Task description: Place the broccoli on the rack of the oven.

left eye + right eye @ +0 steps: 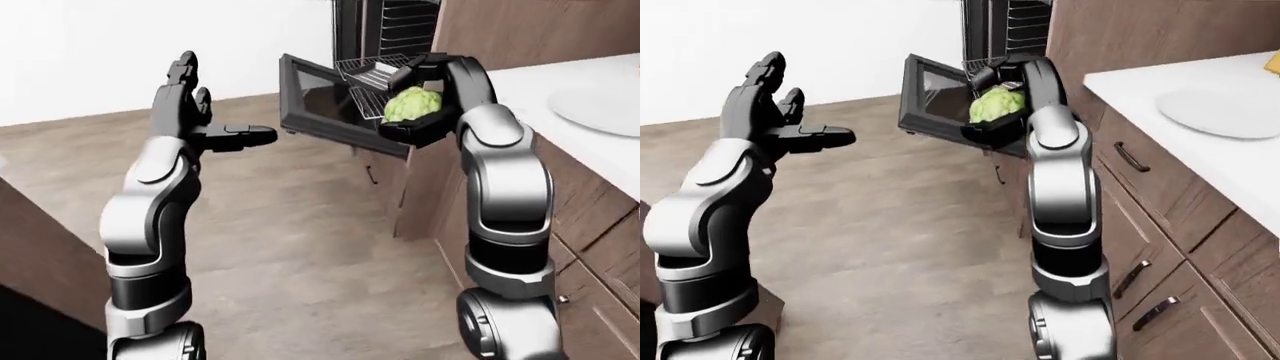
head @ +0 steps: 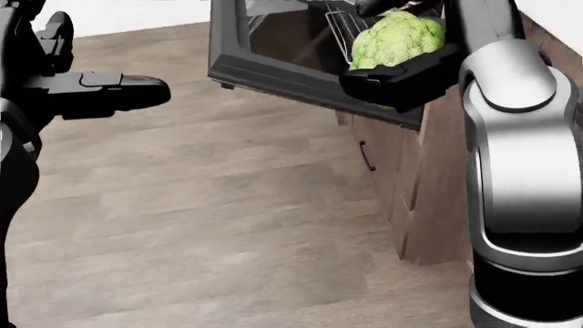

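broccoli [image 2: 397,38] sits gripped, seemingly, in right fingers [image 2: 387,82]; left fingers [image 1: 190,94] spread open.

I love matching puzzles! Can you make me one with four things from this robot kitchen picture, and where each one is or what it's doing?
Things:
1. broccoli
2. left hand
3. plate
4. oven door

States:
A. lying bare on the white counter
B. folded down open
C. held in the right hand
D. raised, open, holding nothing

Pairs: 1-C, 2-D, 3-A, 4-B
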Available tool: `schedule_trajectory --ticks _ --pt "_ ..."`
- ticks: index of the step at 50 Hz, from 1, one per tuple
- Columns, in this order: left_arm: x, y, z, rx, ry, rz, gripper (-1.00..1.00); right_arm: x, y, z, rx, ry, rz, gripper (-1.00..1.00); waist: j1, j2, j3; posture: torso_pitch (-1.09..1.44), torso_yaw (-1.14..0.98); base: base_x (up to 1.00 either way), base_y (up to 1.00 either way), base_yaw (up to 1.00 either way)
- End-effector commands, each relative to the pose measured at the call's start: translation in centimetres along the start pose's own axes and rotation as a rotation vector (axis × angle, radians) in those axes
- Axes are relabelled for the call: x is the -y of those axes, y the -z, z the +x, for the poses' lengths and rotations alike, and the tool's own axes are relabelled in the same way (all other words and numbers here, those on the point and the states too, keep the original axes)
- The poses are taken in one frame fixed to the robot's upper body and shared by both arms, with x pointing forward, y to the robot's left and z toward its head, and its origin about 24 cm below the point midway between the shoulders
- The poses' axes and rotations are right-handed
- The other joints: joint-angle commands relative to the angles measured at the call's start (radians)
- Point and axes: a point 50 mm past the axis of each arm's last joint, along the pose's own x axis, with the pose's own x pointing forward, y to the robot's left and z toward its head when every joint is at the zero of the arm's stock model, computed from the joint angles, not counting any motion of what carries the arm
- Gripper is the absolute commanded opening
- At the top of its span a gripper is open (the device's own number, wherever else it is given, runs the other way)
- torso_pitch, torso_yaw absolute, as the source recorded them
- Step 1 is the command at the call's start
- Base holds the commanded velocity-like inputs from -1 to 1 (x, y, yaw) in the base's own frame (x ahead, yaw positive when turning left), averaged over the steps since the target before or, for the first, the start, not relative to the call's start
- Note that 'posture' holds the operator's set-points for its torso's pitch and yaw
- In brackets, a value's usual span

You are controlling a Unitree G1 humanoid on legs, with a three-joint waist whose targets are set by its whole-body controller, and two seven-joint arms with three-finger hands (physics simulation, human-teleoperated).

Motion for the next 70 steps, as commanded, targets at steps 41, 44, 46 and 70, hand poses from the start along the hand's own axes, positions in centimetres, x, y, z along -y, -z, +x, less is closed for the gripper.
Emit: schedule_trajectory --ticks 41,44,46,70 --pt "0.12 -2.14 -0.21 0.103 0.0 0.001 1.0 0.69 -2.2 -0.23 0.12 0.02 0.051 -1.0 -0.025 -0.023 0.0 0.0 0.0 0.13 0.05 0.15" --pt "0.14 -2.12 -0.23 0.103 0.0 0.001 1.0 0.78 -2.27 -0.19 0.123 0.021 0.051 -1.0 -0.042 0.027 -0.005 0.0 0.0 0.57 -0.1 0.0" --pt "0.18 -2.07 -0.2 0.103 0.001 0.002 1.0 0.79 -2.31 -0.17 0.123 0.021 0.051 -1.0 -0.04 0.093 -0.02 0.0 0.0 0.59 -0.11 0.0" --pt "0.34 -2.08 -0.27 0.102 0.003 0.003 1.0 0.75 -1.88 -0.29 0.118 0.02 0.051 -1.0 -0.037 -0.015 -0.007 0.0 0.0 0.61 -0.12 0.0"
